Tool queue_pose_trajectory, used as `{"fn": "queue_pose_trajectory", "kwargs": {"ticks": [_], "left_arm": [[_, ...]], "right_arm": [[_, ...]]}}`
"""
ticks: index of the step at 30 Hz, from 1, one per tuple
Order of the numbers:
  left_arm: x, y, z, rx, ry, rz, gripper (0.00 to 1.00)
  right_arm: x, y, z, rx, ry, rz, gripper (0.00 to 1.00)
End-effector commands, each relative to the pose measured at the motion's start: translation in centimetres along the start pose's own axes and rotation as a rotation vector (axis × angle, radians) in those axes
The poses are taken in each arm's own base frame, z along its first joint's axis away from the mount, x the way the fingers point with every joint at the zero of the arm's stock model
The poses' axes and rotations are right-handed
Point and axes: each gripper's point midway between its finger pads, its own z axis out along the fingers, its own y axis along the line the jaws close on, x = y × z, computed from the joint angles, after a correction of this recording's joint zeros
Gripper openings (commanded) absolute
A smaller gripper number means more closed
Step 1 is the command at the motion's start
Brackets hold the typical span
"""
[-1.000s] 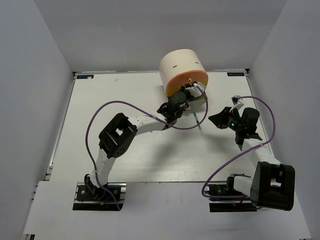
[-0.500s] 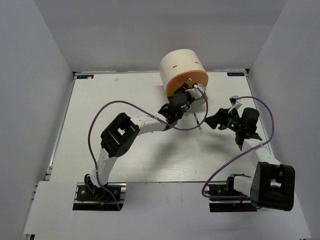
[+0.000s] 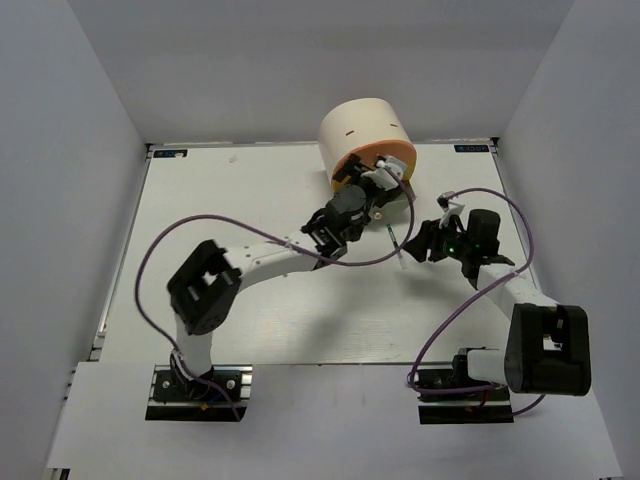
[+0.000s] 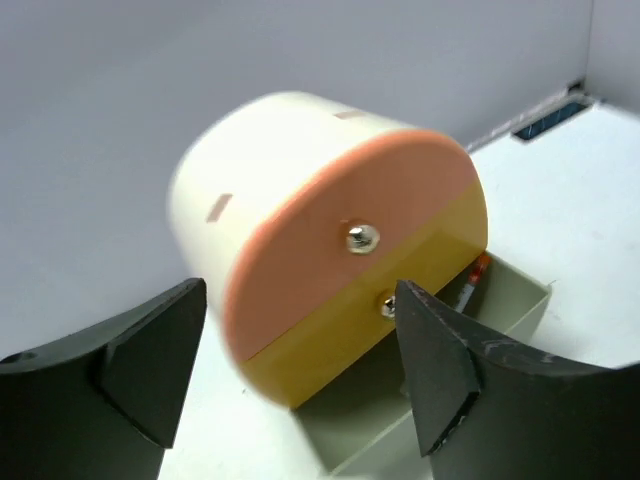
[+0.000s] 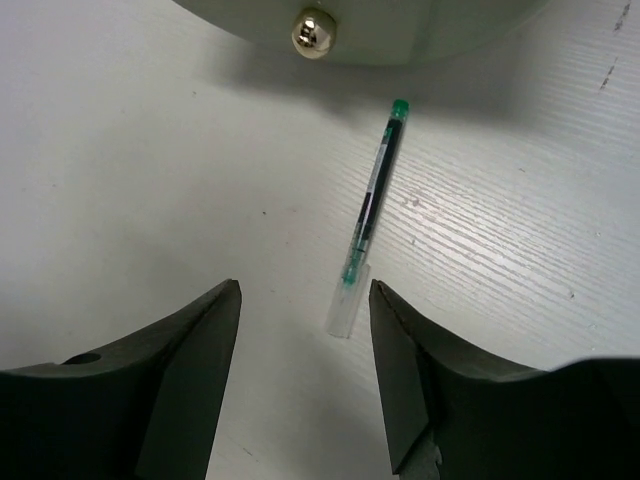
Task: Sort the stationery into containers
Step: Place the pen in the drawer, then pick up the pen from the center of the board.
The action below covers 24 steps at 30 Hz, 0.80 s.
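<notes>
Right end effector (image 5: pixel 305 300) is held spread, pen (image 5: pixel 370 210) just ahead, for pickup; left end effector (image 4: pixel 300 320), spread, is aimed at drawers (image 4: pixel 330 215).

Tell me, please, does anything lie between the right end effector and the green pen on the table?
Nothing visible does. In the right wrist view, the open right end effector faces the pen across bare table, and the pen's clear end lies between its fingertips. The drawer knob sits beyond the pen, not in the way.
</notes>
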Motion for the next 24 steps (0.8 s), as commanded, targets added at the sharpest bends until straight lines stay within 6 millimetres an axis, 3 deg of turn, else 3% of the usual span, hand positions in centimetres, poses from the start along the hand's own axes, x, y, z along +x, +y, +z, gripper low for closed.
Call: {"fn": "queue_pose_trajectory", "kwargs": {"ticks": [1, 3, 5, 6, 7, 8, 9, 10, 11, 13, 16, 18, 24], "left_arm": [[-4.4, 4.8, -3.9, -0.073, -0.02, -0.164, 0.85], [-4.2, 6.1, -6.5, -0.061, 0.006, -0.254, 0.91], [-1.1, 5.9, -8.8, -0.028, 0.105, -0.263, 0.92], [-2.0, 7.2, -10.2, -0.045, 0.098, -0.351, 0.93], [-1.3, 7.5, -11.2, -0.05, 0.124, -0.375, 0.94], [1.4, 7.2, -12.7, -0.045, 0.199, -0.36, 0.94], [0.9, 8.6, -14.0, -0.069, 0.196, -0.408, 0.94], [1.4, 8.6, -14.8, -0.075, 0.215, -0.48, 0.94], [3.8, 8.5, -16.3, -0.085, 0.278, -0.471, 0.94], [4.5, 9.4, -18.3, -0.109, 0.295, -0.564, 0.94], [6.3, 9.7, -20.3, -0.133, 0.351, -0.626, 0.94], [6.4, 10.4, -21.3, -0.148, 0.359, -0.65, 0.94], [7.6, 10.8, -22.4, -0.178, 0.391, -0.66, 0.94]], "right_arm": [[-0.9, -0.4, 1.0, 0.04, 0.031, -0.112, 0.6], [-0.6, -0.7, 1.7, 0.049, 0.06, -0.12, 0.6], [-0.2, -0.4, 2.4, 0.045, 0.084, -0.14, 0.59], [-0.6, -0.6, 2.9, 0.048, 0.089, -0.148, 0.59], [-0.7, -0.9, 3.1, 0.062, 0.093, -0.155, 0.59], [0.0, -0.7, 3.6, 0.053, 0.118, -0.157, 0.57], [-0.6, -0.7, 3.9, 0.052, 0.117, -0.18, 0.57], [-0.6, -0.9, 4.1, 0.065, 0.124, -0.188, 0.57], [-0.2, -0.7, 4.7, 0.065, 0.144, -0.199, 0.57], [0.2, -1.3, 5.2, 0.091, 0.18, -0.212, 0.56], [0.8, -2.5, 6.4, 0.152, 0.233, -0.214, 0.56], [1.1, -2.9, 6.6, 0.185, 0.251, -0.23, 0.53], [3.3, -3.7, 7.5, 0.24, 0.317, -0.296, 0.46]]}}
